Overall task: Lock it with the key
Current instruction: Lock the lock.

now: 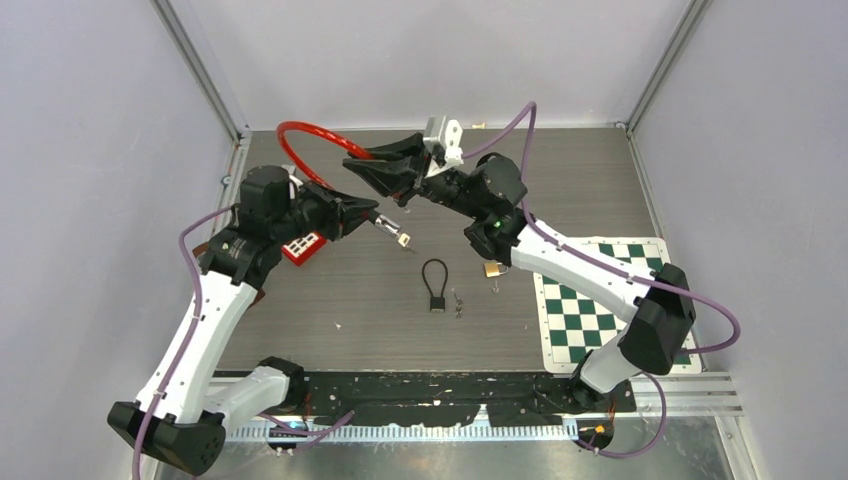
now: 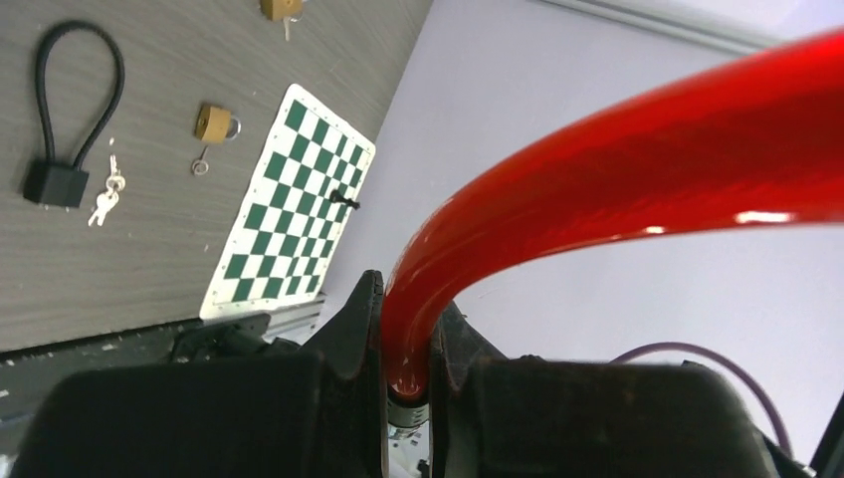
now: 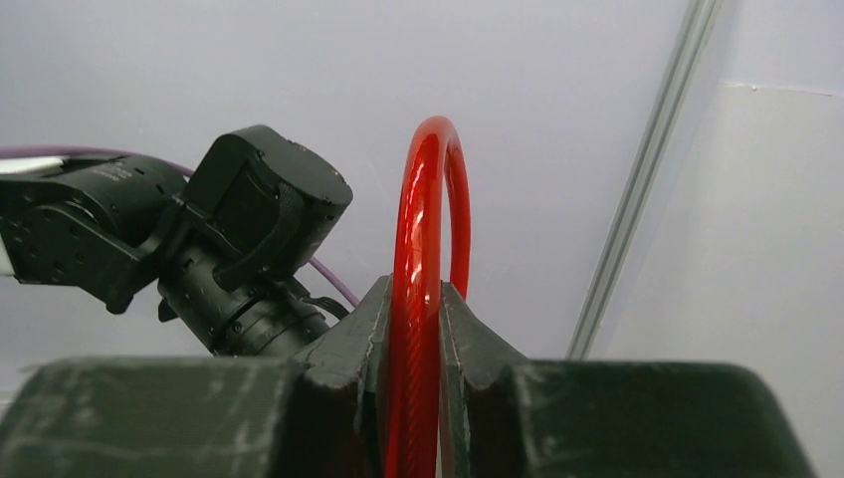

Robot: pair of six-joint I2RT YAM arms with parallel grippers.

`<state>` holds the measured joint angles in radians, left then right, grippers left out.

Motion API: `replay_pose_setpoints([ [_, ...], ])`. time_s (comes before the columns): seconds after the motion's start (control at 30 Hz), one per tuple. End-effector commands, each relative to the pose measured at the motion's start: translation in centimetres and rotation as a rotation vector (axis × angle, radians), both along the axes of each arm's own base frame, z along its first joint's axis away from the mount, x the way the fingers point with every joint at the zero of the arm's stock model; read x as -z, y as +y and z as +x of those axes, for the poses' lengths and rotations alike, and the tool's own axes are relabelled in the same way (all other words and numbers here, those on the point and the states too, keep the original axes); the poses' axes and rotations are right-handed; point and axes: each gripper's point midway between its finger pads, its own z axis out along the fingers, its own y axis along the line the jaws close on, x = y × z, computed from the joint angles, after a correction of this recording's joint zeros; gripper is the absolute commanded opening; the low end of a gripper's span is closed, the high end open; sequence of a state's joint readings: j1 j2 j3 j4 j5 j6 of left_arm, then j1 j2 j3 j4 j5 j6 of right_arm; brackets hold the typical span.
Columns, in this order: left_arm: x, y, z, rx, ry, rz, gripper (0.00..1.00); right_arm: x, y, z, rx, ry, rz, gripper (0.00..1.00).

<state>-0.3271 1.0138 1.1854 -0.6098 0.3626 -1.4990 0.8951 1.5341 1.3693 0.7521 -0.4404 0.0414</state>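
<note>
1. Table [image 1: 350,330]: one, dark wood-grain. Two arm bases sit at its near edge.
2. Checkered mat [image 2: 289,199]: one, green and white, lying flat on the near right part of the table.
3. Black cable lock [image 2: 55,184]: one, lying at the table centre with its loop pointing away from the bases.
4. Bunch of keys [image 2: 105,199]: one, lying just beside the black cable lock body, on the mat side.
5. Brass padlocks: two in the left wrist view. The first [image 2: 212,122] lies between the black cable lock and the mat. The second [image 2: 279,8] lies farther off, at the edge of that view.
6. Red block [image 1: 303,247]: one, with white squares on its face, close under the left arm.
7. Left gripper [image 2: 406,309]: narrow, with both fingers clamped on the red cable [image 3: 420,219] near one end of it.
8. Right gripper [image 3: 416,299]: narrow, with both fingers pinching the same cable farther along.
9. The red cable is one piece. It is held off the table over the far left part and arches between the two grippers.
</note>
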Motion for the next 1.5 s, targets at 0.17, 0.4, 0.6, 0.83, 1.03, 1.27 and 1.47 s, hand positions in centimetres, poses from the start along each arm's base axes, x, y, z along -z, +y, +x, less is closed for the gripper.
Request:
replay_pose_setpoints([
  [0.17, -1.4, 0.4, -0.8, -0.069, 0.106, -0.146, 0.0, -1.0, 0.5, -1.6, -0.004, -0.101, 0.102, 0.05],
  [0.4, 1.0, 1.7, -0.8, -0.173, 0.2, -0.141, 0.0, -0.5, -1.2, 2.0, 0.189, 0.067, 0.264, 0.05],
  [0.6, 1.5, 2.0, -0.5, -0.193, 0.224, -0.123, 0.0, -0.9, -3.0, 3.6, 0.346, 0.173, 0.364, 0.05],
  [0.83, 3.2, 2.4, -0.8, -0.216, 0.294, -0.071, 0.0, -1.1, -4.3, 4.2, 0.506, 0.213, 0.395, 0.05],
  [1.03, 3.5, 2.0, -0.9, -0.185, 0.324, -0.052, 0.0, -0.4, -4.3, 4.2, 0.549, 0.233, 0.382, 0.05],
  [1.27, 3.2, 1.4, -1.0, -0.138, 0.321, -0.057, 0.0, -0.1, -3.5, 4.1, 0.533, 0.23, 0.377, 0.05],
  [1.47, 3.2, 0.7, -0.9, -0.103, 0.311, -0.086, 0.0, -0.3, -3.3, 3.5, 0.514, 0.213, 0.381, 0.05],
])
